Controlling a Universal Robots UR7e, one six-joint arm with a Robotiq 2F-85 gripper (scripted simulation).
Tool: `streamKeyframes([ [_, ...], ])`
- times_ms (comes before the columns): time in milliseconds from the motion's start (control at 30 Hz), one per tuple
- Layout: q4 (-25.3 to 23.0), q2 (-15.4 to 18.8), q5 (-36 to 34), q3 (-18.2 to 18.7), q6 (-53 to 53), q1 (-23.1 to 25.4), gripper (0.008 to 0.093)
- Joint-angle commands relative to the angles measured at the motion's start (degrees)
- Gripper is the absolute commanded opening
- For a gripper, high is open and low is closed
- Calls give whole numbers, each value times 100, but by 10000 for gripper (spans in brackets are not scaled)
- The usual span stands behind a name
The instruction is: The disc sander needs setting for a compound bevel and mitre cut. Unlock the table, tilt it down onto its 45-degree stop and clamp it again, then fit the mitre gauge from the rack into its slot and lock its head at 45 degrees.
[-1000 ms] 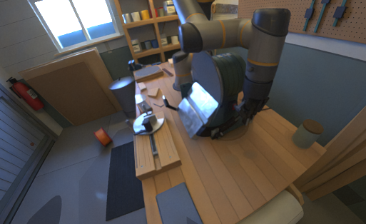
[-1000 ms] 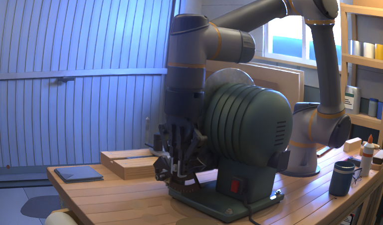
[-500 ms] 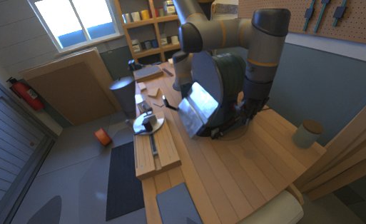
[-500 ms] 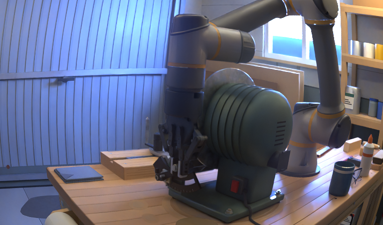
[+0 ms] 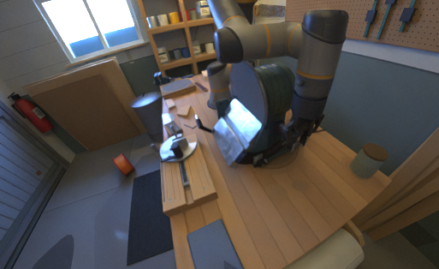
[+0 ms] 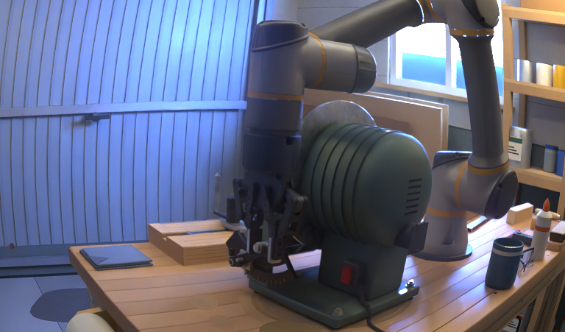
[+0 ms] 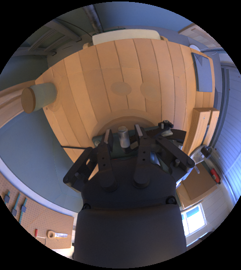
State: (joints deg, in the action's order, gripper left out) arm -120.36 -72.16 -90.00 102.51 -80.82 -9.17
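Observation:
The sander's metal table [image 5: 236,130] tilts steeply down in front of the round disc [image 5: 246,92]. My gripper [image 7: 122,136] is at the side of the green disc sander [image 6: 366,195], low by its base. It is open, and a small silver clamp knob [image 7: 123,137] stands between its fingers. A black tilt scale [image 6: 271,275] shows just below the gripper. The mitre gauge [image 5: 178,149], with its half-round grey head and dark handle, sits on the wooden rack [image 5: 186,175] to the left of the sander.
The wooden bench [image 5: 275,201] stretches toward me from the sander. A cork-lidded jar [image 5: 369,160] stands near its right edge. A dark pad [image 5: 213,249] lies at the near edge. A blue cup [image 6: 503,263] and glue bottle [image 6: 541,229] stand by the arm's base.

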Motion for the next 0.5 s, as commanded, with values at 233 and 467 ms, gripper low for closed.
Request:
streamKeyframes([
  [233,29,-20,0,-19,0,0,480],
  [467,652,-299,0,-378,0,0,480],
])
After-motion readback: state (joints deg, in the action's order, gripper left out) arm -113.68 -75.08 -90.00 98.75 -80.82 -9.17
